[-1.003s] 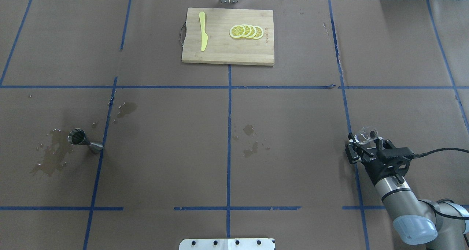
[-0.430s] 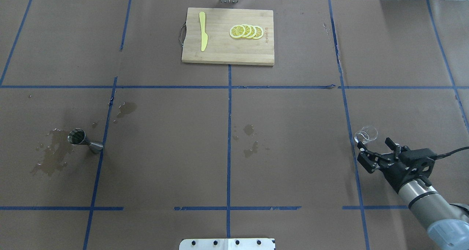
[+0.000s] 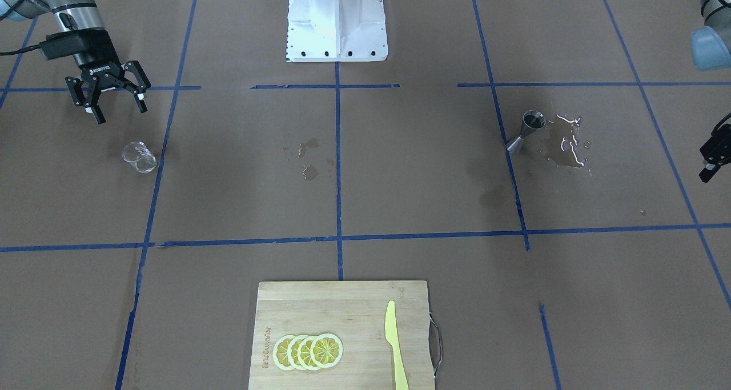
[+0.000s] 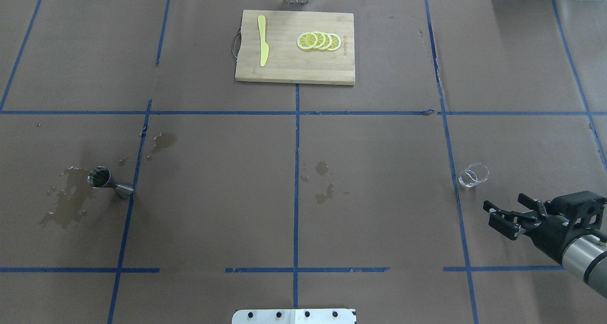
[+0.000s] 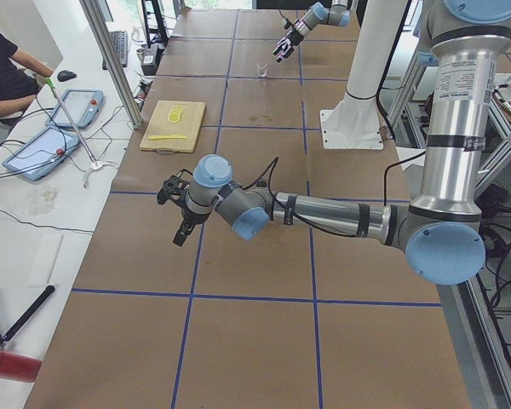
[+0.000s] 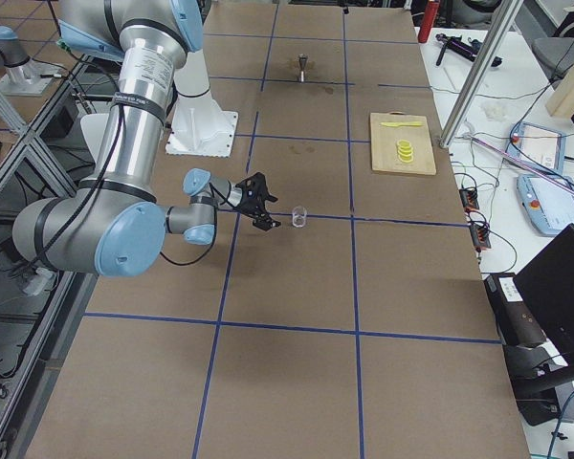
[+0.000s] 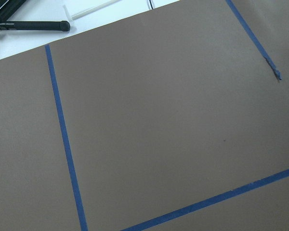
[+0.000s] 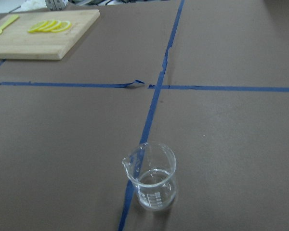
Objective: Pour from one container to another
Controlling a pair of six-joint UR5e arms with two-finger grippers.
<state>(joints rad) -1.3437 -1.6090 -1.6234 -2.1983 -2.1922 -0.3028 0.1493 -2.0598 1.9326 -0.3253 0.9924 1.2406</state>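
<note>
The clear glass beaker (image 4: 473, 174) stands upright by itself on the brown table, beside a blue tape line, with a little clear liquid in it (image 8: 151, 178) (image 3: 139, 156). My right gripper (image 4: 502, 201) hovers open and empty, a short way back from the beaker on the robot's side (image 3: 119, 114). Far across on the left half stands the steel jigger (image 4: 106, 181), upright next to a wet puddle (image 3: 526, 130). Only a black piece of my left gripper (image 3: 714, 159) shows at the front view's edge. That one is open.
A wet puddle (image 4: 66, 205) spreads left of the jigger, and smaller spill marks (image 4: 324, 181) lie mid-table. A wooden cutting board (image 4: 284, 72) with lemon slices (image 4: 318, 41) and a yellow knife (image 4: 262, 40) sits at the far edge. The robot base (image 3: 337, 19) is at the near edge.
The right gripper, first around the beaker, has opened, let it go and drawn back towards the robot and to the right. The beaker stays standing on the table.
</note>
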